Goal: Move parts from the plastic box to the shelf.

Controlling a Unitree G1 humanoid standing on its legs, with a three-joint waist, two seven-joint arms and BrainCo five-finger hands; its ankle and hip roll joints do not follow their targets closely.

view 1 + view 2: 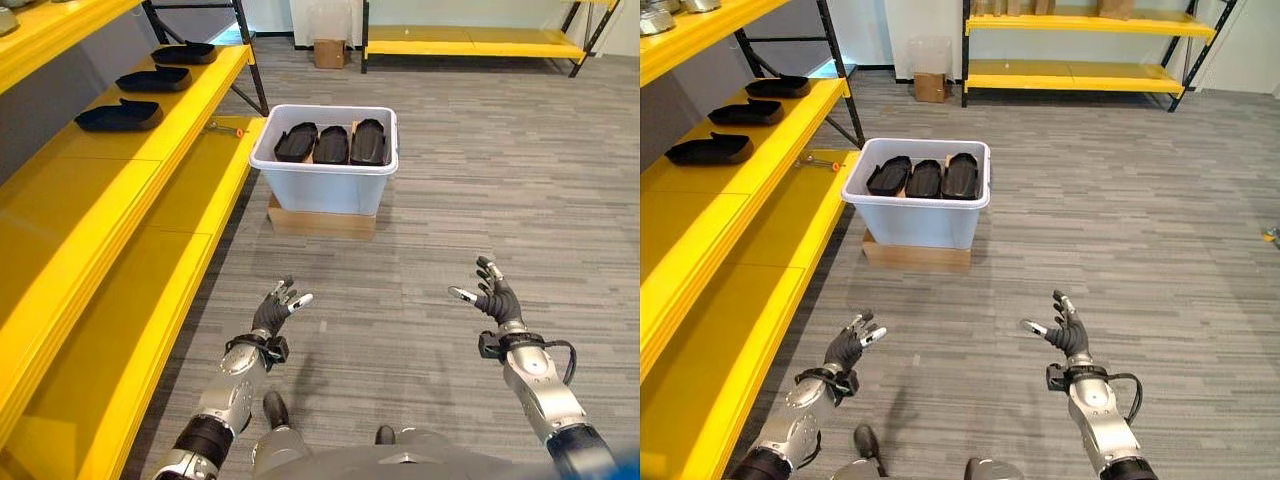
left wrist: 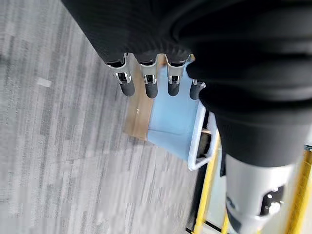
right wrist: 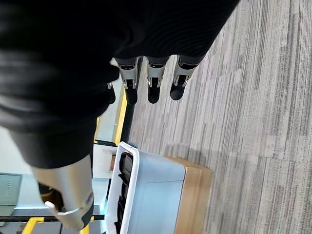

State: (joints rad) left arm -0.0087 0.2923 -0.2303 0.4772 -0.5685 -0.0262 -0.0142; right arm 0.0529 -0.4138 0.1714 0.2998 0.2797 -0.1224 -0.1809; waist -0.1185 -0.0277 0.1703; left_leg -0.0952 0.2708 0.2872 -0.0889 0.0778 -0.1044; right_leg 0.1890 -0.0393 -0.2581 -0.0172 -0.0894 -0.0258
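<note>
A pale plastic box (image 1: 325,185) stands on a flat cardboard base (image 1: 320,220) on the floor ahead, beside the yellow shelf (image 1: 120,190). Three black moulded parts (image 1: 332,143) lie side by side inside it. Three more black parts (image 1: 120,116) rest in a row on the shelf's middle level, farther back. My left hand (image 1: 272,312) hovers over the floor short of the box, fingers straight and holding nothing. My right hand (image 1: 493,296) is raised at the same distance on the right, also open and holding nothing. The box (image 3: 151,195) also appears past my right hand's fingers (image 3: 152,83).
The yellow shelf runs along my left side with bare lengths of board near me. A small tool with an orange tip (image 1: 228,128) lies on its lower level by the box. Another yellow rack (image 1: 470,45) and a cardboard carton (image 1: 329,52) stand at the far wall.
</note>
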